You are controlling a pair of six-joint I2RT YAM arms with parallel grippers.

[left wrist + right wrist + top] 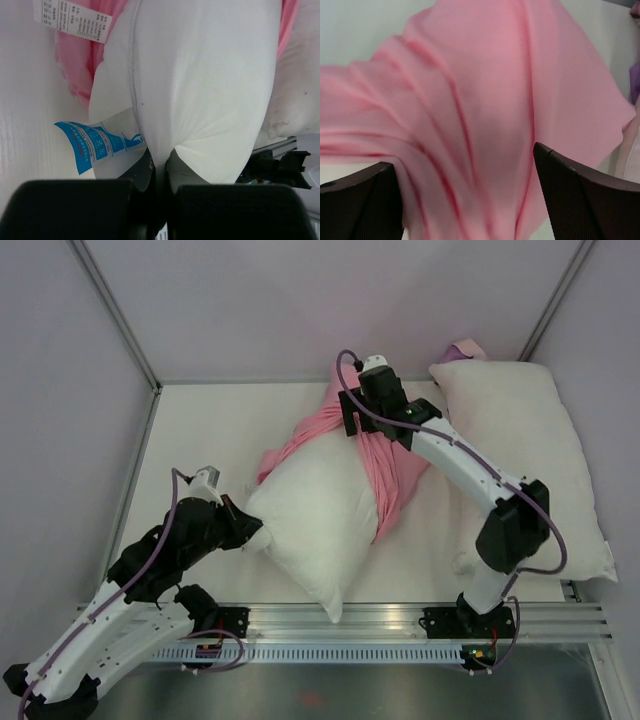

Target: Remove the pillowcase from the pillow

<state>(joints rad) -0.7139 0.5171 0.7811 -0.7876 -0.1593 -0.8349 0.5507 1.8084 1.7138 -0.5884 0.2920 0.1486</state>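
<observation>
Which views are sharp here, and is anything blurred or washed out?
Top external: evenly lit, sharp, only faint shadows. Left wrist: the pillow and its seam are crisp, bright but readable. Right wrist: the pillowcase is blurred, its folds soft and indistinct.

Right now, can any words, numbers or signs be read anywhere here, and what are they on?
White label against the pink pillowcase: rows of tiny print, too blurred to read.
Blue-and-white tag at the corner of the pillow: small symbols and print, too small to read.
No other readable text shows in any view.
</observation>
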